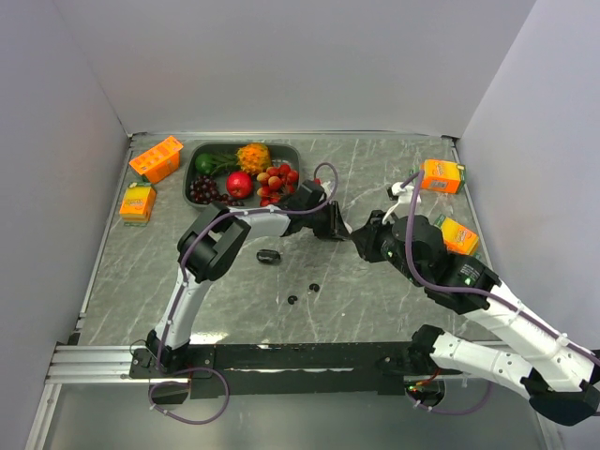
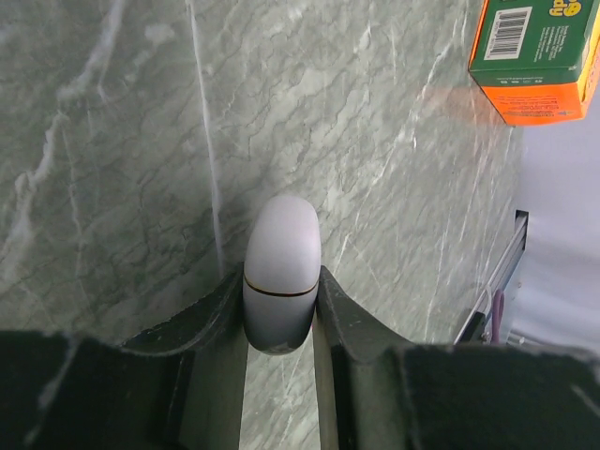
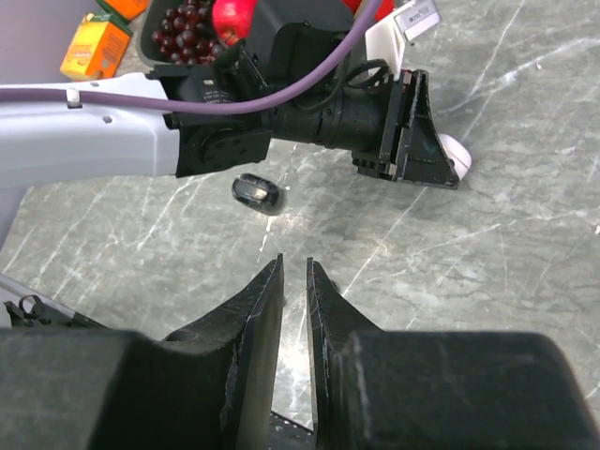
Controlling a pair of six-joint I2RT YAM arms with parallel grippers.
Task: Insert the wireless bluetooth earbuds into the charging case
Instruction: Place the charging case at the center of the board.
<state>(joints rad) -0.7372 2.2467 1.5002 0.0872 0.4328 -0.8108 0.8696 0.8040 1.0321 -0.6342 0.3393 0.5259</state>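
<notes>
My left gripper (image 2: 279, 281) is shut on a white oval charging case (image 2: 283, 244) whose lid seam is closed. It holds the case low over the marble table, and the case's tip shows past the fingers (image 3: 457, 155). In the top view that gripper (image 1: 339, 228) is at mid-table. My right gripper (image 3: 294, 265) faces it from the right (image 1: 364, 236), its jaws slightly open with nothing between them. A small black case (image 1: 268, 255) (image 3: 258, 192) lies on the table left of both. Two tiny black earbuds (image 1: 292, 300) (image 1: 314, 287) lie loose nearer the arm bases.
A dark tray (image 1: 192, 178) of fruit stands at the back left. Orange boxes sit at the left (image 1: 157, 157) (image 1: 138, 202) and at the right (image 1: 442, 175) (image 1: 459, 236); one of them (image 2: 539, 56) shows in the left wrist view. Walls close three sides.
</notes>
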